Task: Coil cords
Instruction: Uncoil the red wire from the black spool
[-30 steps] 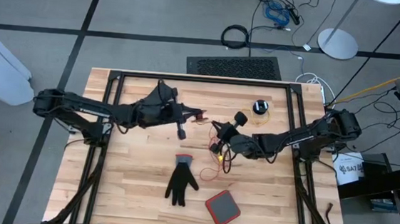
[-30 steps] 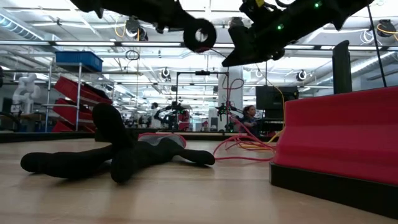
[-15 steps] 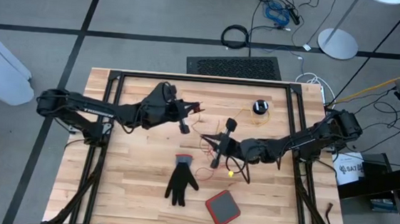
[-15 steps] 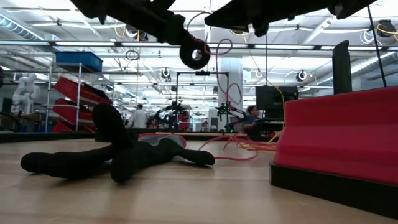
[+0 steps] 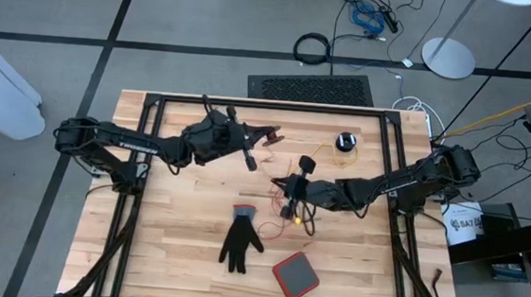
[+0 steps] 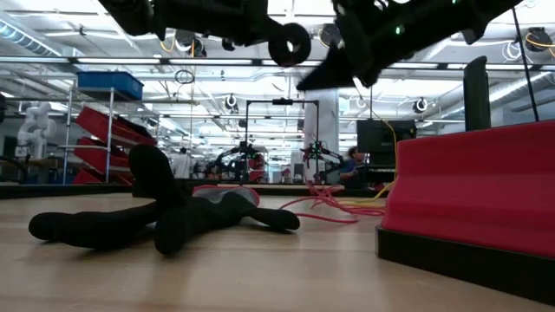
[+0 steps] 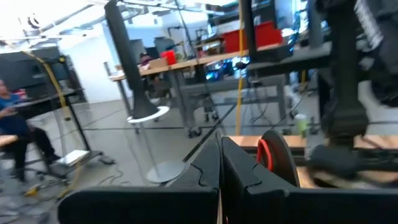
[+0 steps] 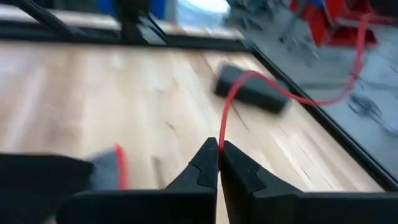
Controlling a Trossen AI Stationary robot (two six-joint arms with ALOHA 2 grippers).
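Shifted since a second ago, seen from above: left gripper [image 5: 264, 137] now farther toward the tabletop's [image 5: 172, 246] back edge, carrying a black puck [image 5: 248, 161], right gripper [image 5: 289, 210] swung nearer the black glove [image 5: 240, 240], cord [image 5: 303, 208] trailing beneath it, a second puck [image 5: 345, 141] resting alone near the back right, red pad [image 5: 295, 275] at the front. Level across the tabletop: glove [image 6: 147, 212] lying flat, cord [image 6: 325, 201] heaped behind it, puck [image 6: 290, 44] hanging overhead. From the wrists: left gripper [image 7: 219, 163] clenched, right gripper [image 8: 219, 152] clenched on the thin cord [image 8: 229, 106] running past a dark block [image 8: 252, 90].
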